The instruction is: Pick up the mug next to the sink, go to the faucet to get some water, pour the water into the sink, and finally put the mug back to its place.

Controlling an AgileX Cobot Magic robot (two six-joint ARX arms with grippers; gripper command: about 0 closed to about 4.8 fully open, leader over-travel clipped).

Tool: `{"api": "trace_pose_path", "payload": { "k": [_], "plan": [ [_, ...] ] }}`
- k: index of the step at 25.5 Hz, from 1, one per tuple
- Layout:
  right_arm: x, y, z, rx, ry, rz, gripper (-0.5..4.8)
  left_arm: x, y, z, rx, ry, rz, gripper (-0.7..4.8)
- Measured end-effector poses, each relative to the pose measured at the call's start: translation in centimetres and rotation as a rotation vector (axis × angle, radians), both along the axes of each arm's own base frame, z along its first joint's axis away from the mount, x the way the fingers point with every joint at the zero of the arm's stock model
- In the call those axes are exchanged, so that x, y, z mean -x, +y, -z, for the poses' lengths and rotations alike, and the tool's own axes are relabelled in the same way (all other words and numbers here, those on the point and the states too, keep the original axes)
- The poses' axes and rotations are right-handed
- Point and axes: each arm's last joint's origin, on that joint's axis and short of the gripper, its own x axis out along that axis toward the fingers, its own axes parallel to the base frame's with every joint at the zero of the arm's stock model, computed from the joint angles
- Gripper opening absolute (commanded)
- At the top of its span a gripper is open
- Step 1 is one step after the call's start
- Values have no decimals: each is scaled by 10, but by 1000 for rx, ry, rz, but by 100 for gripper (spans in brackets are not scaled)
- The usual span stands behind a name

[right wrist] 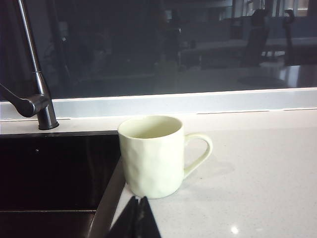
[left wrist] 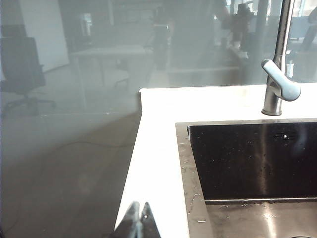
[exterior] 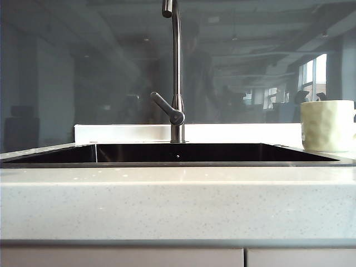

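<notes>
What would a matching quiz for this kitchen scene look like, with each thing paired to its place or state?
Things:
1. pale cream-yellow dimpled ceramic mug
2. tall brushed-steel gooseneck faucet
3. dark rectangular sink
4. left gripper and right gripper

Descriptions:
A. set into the speckled off-white stone counter
B. fingers shut, holding nothing
C. upright on the counter by the basin's right corner
D. rising behind the basin, lever angled sideways

Pairs: 1-C, 2-D, 3-A, 4-B
</notes>
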Motion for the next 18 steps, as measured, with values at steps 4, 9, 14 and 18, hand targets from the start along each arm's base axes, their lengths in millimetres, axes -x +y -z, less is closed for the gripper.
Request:
{"api": "trace_pose_path", "payload": {
  "k": [4,9,14,18],
  "plan": [
    [0,0,0,0,0,0,-5,0,0,-3,1,-35,0,-4],
    [0,0,0,-1,0,7,-5,1,0,-4,1,-44,0,-4],
    [0,0,-2,-103,-27,-8,-5,1,0,-5,29,-49,4,-4],
    [2,-2,-11,-204,-47,34,-5,4,0,-17,107,-176,21,-5]
  ]
}}
